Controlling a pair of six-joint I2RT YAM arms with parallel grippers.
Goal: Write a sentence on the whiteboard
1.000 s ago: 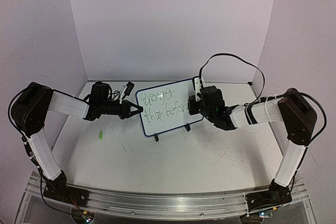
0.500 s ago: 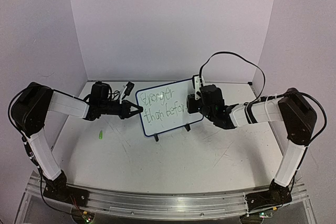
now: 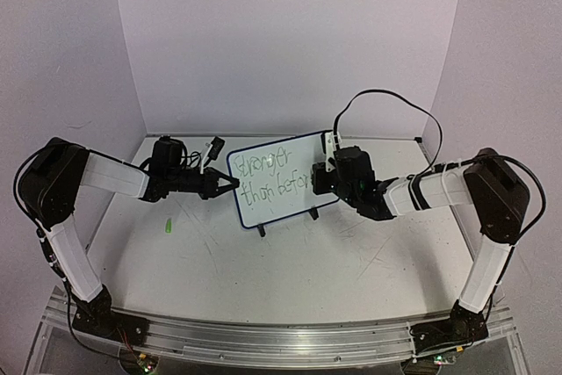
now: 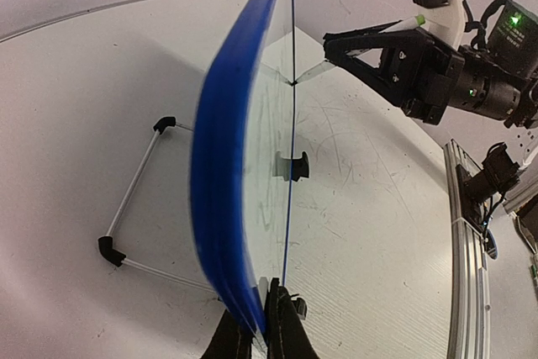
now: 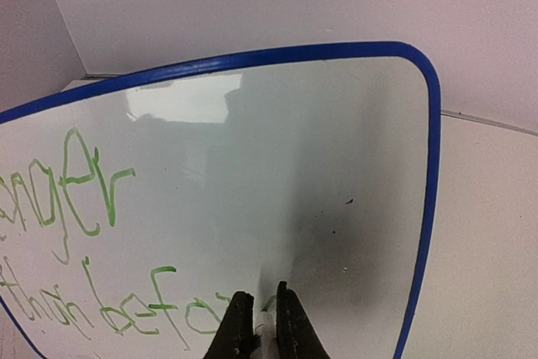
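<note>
Task thing: whiteboard [image 3: 281, 183] upright on clip feet, mid-surface [image 3: 290, 270], toward 12 o'clock. 
- At its 9 o'clock edge, left jaws clamped on blue frame. 
- At 3 o'clock side, right jaws pinched together on pen [image 5: 266, 324], tip at end of sentence [image 3: 272, 178], lower line.
- Risks: tip push lands far from clamp, so board may twist or feet skid; fingers may smear wet green.
- Room: bare white toward 3 o'clock frame; open surface at 6 o'clock.

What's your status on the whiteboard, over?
Left gripper shut on whiteboard edge, board upright. Right gripper shut on pen, at end of line two. Sentence reads up to "befor". Nothing in the way.
</note>
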